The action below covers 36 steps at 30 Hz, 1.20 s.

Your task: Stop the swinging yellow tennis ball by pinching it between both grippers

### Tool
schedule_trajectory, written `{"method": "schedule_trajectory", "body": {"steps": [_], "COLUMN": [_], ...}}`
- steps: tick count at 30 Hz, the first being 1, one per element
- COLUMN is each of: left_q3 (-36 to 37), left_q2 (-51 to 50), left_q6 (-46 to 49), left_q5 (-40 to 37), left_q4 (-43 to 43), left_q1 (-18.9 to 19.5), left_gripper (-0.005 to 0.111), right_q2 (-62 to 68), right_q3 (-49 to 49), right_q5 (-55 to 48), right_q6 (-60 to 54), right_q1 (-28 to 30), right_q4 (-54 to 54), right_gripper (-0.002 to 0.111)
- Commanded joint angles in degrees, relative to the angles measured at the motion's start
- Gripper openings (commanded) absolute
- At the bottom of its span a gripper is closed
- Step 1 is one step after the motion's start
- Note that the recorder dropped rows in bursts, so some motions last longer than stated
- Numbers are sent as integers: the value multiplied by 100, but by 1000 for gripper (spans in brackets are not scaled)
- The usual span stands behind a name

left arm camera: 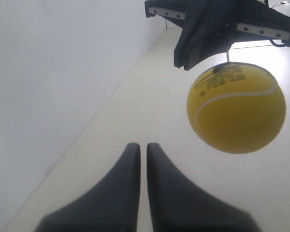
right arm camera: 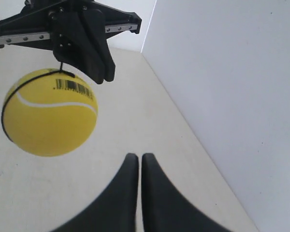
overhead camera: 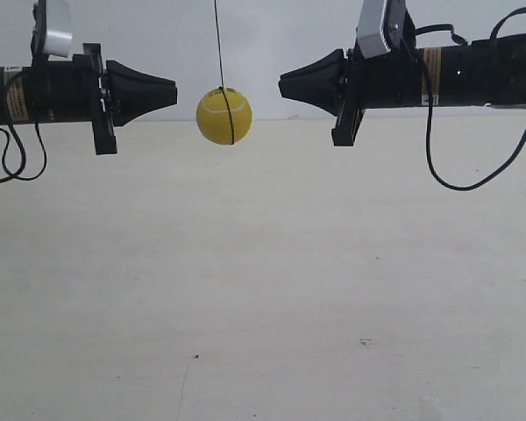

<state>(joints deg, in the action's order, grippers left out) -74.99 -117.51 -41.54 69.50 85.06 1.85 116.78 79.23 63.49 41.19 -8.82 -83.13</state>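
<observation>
The yellow tennis ball (overhead camera: 223, 115) hangs on a thin dark string (overhead camera: 217, 44) between the two black cone tips, touching neither. The left gripper (overhead camera: 174, 95) is at the exterior view's left, a small gap from the ball. The right gripper (overhead camera: 282, 86) stands a little farther off on the other side. In the left wrist view the ball (left arm camera: 237, 108) hangs beyond and to one side of the shut left gripper (left arm camera: 142, 145). The right wrist view shows the ball (right arm camera: 49, 112) off to one side of the shut right gripper (right arm camera: 137, 155).
A pale table (overhead camera: 263, 281) lies well below the ball, with a white wall (overhead camera: 272, 35) behind. Black cables droop from both arms, one loop at the right (overhead camera: 473, 180) and one at the left (overhead camera: 17, 167).
</observation>
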Motion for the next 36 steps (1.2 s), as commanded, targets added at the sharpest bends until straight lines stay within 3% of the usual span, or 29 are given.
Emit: {"method": "schedule_trajectory", "body": {"steps": [1,28,36], "left_q3": [-32,-32,-32], "left_q2": [2,2,2], "left_q6": [-84,-237,-346], "left_q5": [46,46,46], "left_q4": [-3,102,331], "left_q1": [26,15,-270], "left_gripper": [5,5,5], "right_q2": [-15,74,185], "right_q3": [31,31,31], "right_q5": [90,-32,177], "right_q6": [45,110,160], "right_q1": [27,27,15], "right_q4": [45,133,125], "right_gripper": [0,0,0]}}
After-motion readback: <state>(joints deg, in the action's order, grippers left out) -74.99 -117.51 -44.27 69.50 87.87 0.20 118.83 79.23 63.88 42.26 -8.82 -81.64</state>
